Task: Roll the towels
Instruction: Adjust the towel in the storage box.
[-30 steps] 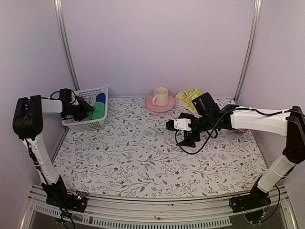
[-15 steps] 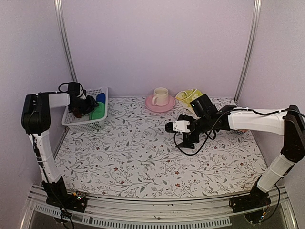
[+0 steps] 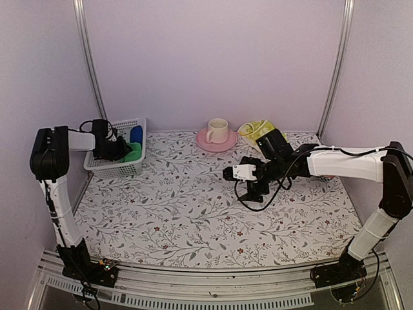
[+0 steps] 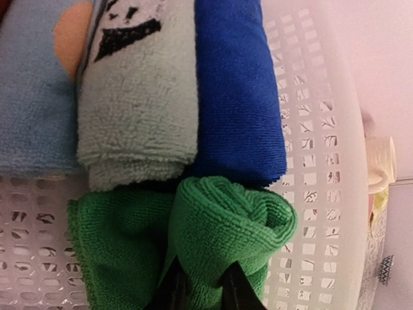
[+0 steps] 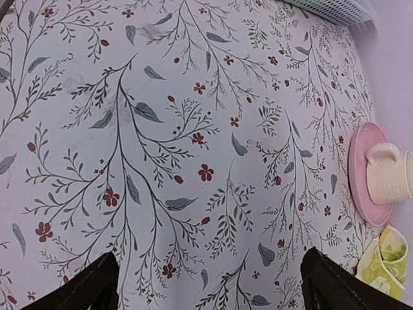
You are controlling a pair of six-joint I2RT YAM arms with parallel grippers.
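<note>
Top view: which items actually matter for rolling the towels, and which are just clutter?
Job in hand:
- green towel, pinched by the left pincer
- yellow printed towel, crumpled at the back
- white basket
- deep blue roll
- pale grey roll
- pale blue cloth

Just lying about:
- pink saucer
- cream cup

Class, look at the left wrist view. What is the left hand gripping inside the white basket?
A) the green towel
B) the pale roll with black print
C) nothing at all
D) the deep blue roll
A: the left hand pinches a fold of the green towel between its fingertips. The towel lies in the white basket, next to the deep blue roll.
</note>
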